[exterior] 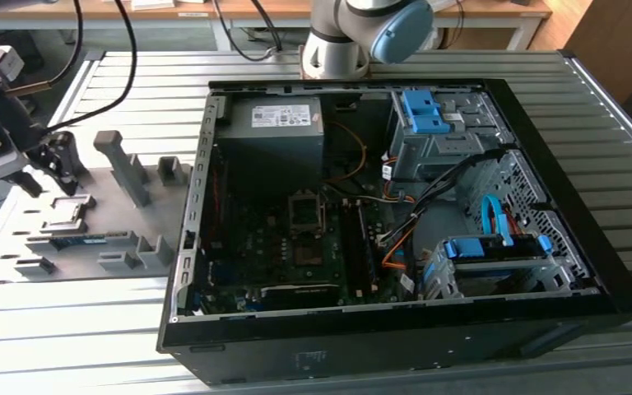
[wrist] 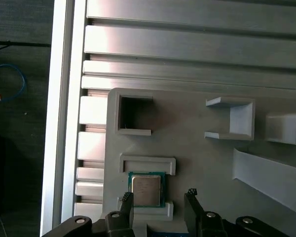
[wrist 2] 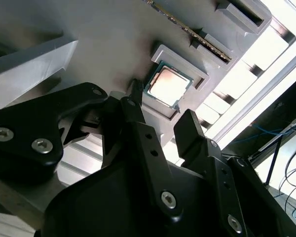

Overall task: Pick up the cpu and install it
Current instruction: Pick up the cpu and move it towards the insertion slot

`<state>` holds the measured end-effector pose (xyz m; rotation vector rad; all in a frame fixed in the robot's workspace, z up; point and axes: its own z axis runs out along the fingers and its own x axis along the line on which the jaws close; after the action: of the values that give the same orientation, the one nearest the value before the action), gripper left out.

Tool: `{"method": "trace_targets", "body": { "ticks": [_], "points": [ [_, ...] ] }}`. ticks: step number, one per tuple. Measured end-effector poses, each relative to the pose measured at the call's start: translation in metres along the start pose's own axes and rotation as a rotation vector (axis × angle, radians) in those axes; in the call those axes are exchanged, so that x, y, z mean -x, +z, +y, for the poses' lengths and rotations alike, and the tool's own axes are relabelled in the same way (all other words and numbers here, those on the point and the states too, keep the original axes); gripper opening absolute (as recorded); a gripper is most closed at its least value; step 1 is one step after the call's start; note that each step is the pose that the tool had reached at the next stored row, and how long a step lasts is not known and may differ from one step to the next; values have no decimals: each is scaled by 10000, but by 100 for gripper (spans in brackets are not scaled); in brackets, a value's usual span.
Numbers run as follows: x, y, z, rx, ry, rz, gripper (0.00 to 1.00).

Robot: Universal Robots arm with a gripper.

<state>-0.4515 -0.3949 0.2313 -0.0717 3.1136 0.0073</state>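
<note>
My jaws hang spread over the cpu point(wrist: 146, 189) in a tray point(wrist: 197, 163) pocket; thin, light, stiff, delicate, it likely wants pinching by opposite edges.

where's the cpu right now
The cpu lies in a framed recess of the grey fixture plate, on the exterior view's left of the open computer case. In the first wrist view it sits just ahead of the open gripper.
</note>
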Motion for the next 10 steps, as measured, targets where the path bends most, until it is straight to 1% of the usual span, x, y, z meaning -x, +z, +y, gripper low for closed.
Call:
{"method": "trace_targets", "body": {
  "ticks": [5, 10],
  "points": [
    [-3, 66, -4, 14, -493, 38, 53],
    [-22, 150, -4, 16, -522, 39, 53]
  ]
}}
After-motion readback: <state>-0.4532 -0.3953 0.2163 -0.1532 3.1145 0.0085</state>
